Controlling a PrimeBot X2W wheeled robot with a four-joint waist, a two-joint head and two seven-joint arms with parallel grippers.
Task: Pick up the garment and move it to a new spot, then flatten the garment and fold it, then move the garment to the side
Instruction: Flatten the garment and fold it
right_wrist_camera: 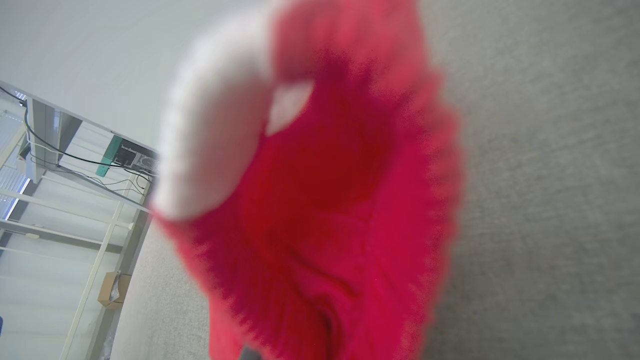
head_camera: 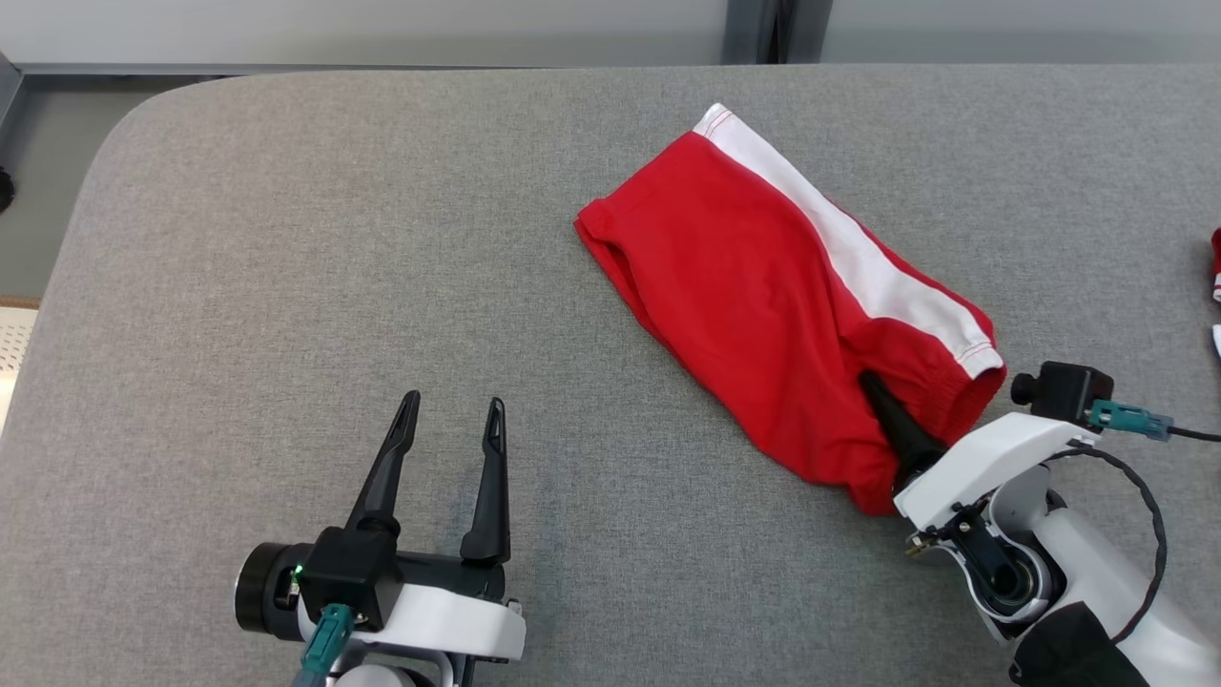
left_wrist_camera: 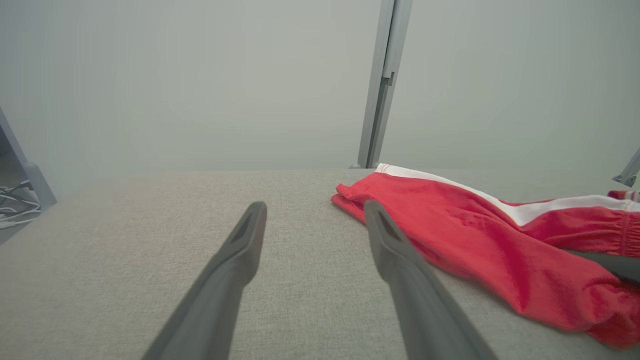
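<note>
The garment [head_camera: 763, 286] is a pair of red shorts with a white side stripe, lying crumpled on the grey padded table [head_camera: 286, 286], right of centre. My right gripper [head_camera: 870, 384] is at its near, waistband end. One dark finger lies on top of the cloth and the other is hidden under it, so the jaws are pinched on the fabric. In the right wrist view the garment [right_wrist_camera: 320, 200] is bunched, blurred and very close. My left gripper [head_camera: 454, 401] hovers open over bare table to the garment's left. Its view shows the garment [left_wrist_camera: 475, 235] just right of the left gripper [left_wrist_camera: 315, 205].
Another red and white piece of cloth [head_camera: 1216, 258] pokes in at the table's right edge. The table's rounded left corner [head_camera: 124, 124] drops to the floor. A pale wall with a metal post [left_wrist_camera: 382, 85] stands behind the far edge.
</note>
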